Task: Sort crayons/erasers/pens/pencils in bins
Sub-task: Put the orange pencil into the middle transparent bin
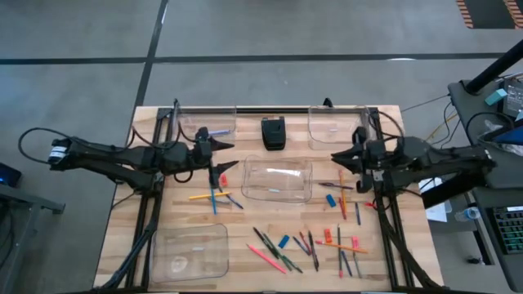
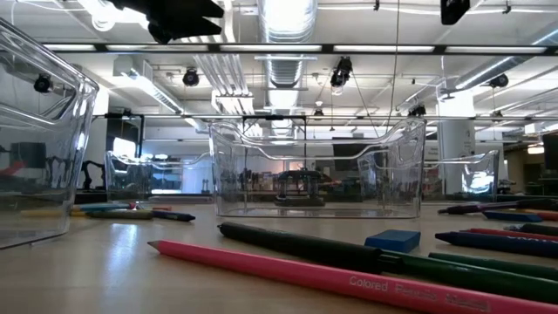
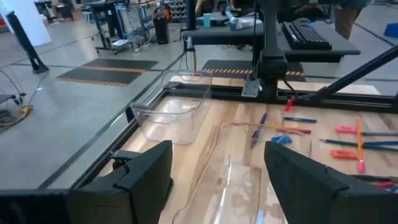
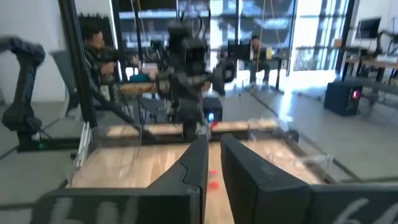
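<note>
Landmark: the clear plastic tub at the middle of the wooden desk (image 1: 122, 237), here the centre bin (image 1: 278, 181).

Left claw (image 1: 227, 155) hangs above the desk just beside the centre bin, on the side of the left-rear clear bin (image 1: 207, 124). Fingers stand wide with nothing between them, as the left wrist view confirms. That rear bin already holds one blue stick (image 1: 217, 131).

Right claw (image 1: 337, 159) hovers on the opposite side of the centre bin, near the right-rear clear bin (image 1: 335, 126). Fingers nearly closed with only a thin gap; nothing seen in them.

Loose stock:
- Small cluster of yellow, orange and blue pencils (image 1: 214, 196) lies just below the left claw, beside the centre bin.
- Bright blue eraser blocks (image 1: 330, 200) and a dark pen (image 1: 339, 185) lie under the right claw's reach.
- Main scatter of pink and green pencils, crayons and red erasers (image 1: 310, 245) lies in front of the centre bin; the fourth clear bin (image 1: 190, 253) sits front-left of it, apparently empty.
- Small black box (image 1: 273, 133) behind the centre bin, not a target.

Judgement: sorting is barely begun. The wide left claw seems staged for a pick from the cluster beneath it.
</note>
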Available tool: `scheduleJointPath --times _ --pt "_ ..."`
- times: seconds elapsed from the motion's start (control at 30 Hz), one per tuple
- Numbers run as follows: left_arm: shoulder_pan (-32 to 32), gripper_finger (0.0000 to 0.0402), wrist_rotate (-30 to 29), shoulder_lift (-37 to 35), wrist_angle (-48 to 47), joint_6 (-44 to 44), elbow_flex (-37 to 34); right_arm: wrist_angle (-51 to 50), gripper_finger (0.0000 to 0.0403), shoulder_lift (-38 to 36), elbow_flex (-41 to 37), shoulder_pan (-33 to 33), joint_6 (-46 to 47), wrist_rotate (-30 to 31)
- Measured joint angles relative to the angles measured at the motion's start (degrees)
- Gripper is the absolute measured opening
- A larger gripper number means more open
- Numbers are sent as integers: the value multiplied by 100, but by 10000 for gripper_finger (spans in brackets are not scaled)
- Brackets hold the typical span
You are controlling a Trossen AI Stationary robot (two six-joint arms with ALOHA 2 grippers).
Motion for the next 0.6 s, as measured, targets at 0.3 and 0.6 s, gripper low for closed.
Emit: scheduleJointPath --times 0.3,0.6 --pt "0 242 2 -360 -15 220 -82 -557 36 -58 -402 57 303 186" --pt "0 242 6 -355 30 131 -307 -2616 36 -288 -326 57 1041 926"
